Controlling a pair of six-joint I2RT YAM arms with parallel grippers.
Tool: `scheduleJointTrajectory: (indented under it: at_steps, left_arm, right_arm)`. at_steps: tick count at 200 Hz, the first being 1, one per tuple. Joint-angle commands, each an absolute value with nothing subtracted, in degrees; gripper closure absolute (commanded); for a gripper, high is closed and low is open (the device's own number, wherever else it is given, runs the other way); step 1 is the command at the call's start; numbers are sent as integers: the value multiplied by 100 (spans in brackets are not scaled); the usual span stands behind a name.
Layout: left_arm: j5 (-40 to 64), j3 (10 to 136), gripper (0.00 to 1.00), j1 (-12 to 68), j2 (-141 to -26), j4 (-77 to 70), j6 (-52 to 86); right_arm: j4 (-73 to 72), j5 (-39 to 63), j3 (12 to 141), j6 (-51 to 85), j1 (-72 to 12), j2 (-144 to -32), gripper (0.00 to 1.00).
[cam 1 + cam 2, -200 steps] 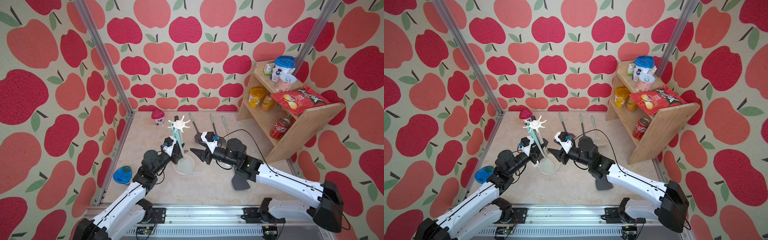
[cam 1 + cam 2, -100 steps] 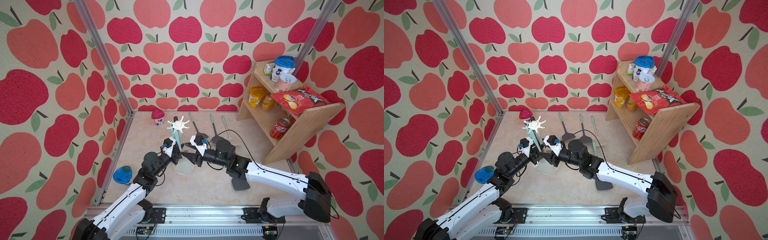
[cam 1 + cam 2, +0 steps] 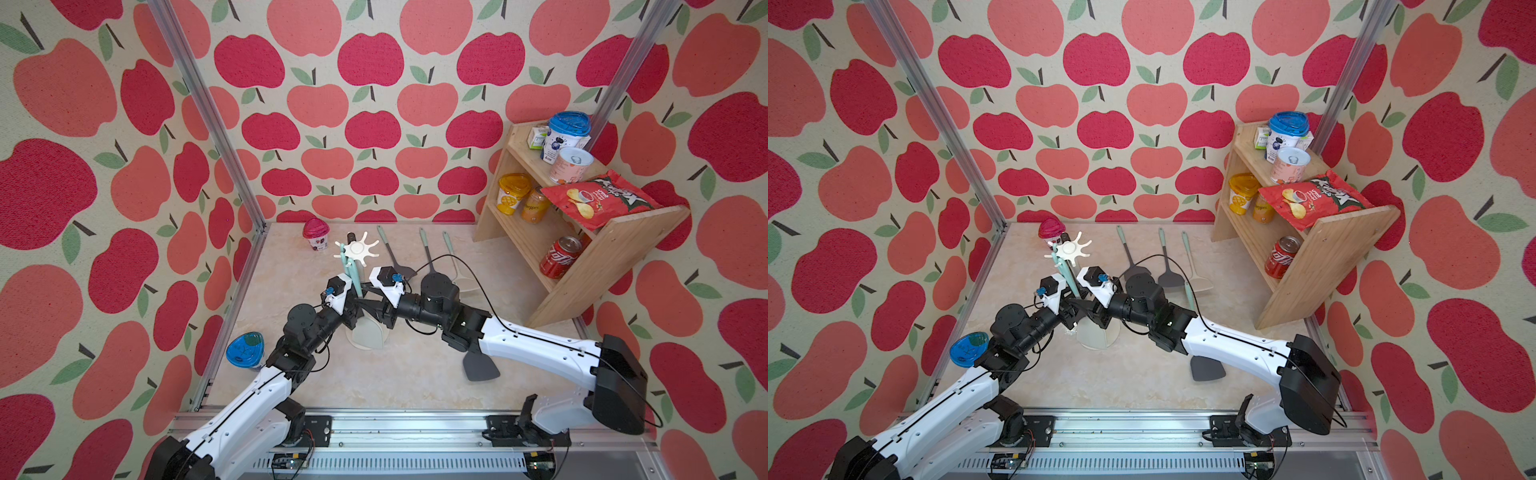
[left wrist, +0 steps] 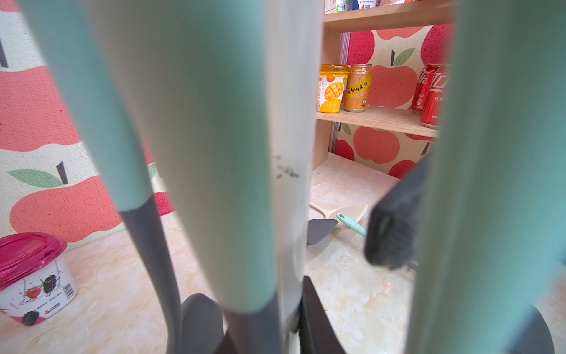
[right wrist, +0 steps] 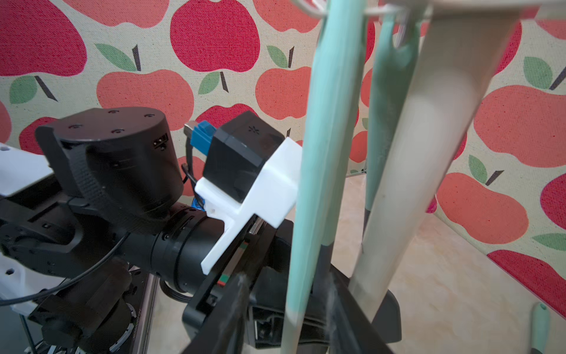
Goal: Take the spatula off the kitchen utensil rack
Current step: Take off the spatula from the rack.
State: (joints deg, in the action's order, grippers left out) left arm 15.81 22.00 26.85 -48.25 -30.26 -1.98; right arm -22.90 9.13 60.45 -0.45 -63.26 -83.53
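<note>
The cream-white kitchen utensil rack [image 3: 357,249] stands mid-table on its round base [image 3: 368,338], with mint-handled utensils hanging from its star top in both top views. My left gripper [image 3: 352,309] is shut on the rack's pole [image 4: 291,153], about midway up; a hanging handle crowds in beside it. My right gripper [image 3: 369,302] has come in from the opposite side. In the right wrist view its gripper [image 5: 291,309] is open, with the dark fingers [image 5: 232,306] on either side of one spatula [image 5: 309,199] and a gap showing on both sides of the handle.
Three spatulas [image 3: 395,259] lie behind the rack, and a dark spatula head [image 3: 480,368] lies under my right forearm. A wooden stepped shelf [image 3: 602,257] of cans and snacks fills the back right. A pink-lidded cup [image 3: 316,235] and a blue-lidded cup [image 3: 245,351] stand at the left.
My right gripper has moved left to the rack and its jaws have narrowed around a hanging mint handle. The left gripper has stayed on the pole.
</note>
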Motion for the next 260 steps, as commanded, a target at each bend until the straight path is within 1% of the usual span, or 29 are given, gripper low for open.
scheduleJointTrajectory:
  at_steps: [1, 15, 48, 56, 70, 79, 115, 207, 260]
  left_arm:
    - [1545, 1974, 100, 2716, -4881, -2333, -237]
    - [1538, 1985, 100, 2716, -4878, -2323, -237]
    - [1530, 1992, 100, 2716, -4896, -2290, -281]
    - [1518, 1987, 100, 2716, -4907, -2277, -298]
    - [1494, 1991, 100, 2716, -4907, -2266, -316]
    - [1484, 1989, 100, 2716, -4908, -2251, -332]
    - [1424, 1997, 100, 2707, -4907, -2206, -387]
    - [1371, 2039, 100, 2674, -4974, -2145, -413]
    - [1327, 2022, 100, 2630, -4937, -2077, -448]
  right_arm:
    - [-2435, 1000, 6326, -147, -6348, -8490, 57]
    - [-2478, 1010, 6335, -156, -6346, -8529, 60]
    - [-2470, 992, 6313, -203, -6346, -8490, 71]
    - [-2461, 989, 6306, -202, -6348, -8465, 75]
    - [-2469, 996, 6263, -204, -6350, -8413, 86]
    - [-2463, 1006, 6242, -202, -6346, -8383, 91]
    - [-2446, 1047, 6155, -169, -6346, -8211, 100]
    - [-2439, 1680, 6003, 95, -6345, -7808, 100]
    - [-1804, 1471, 5834, -5, -6347, -7162, 100]
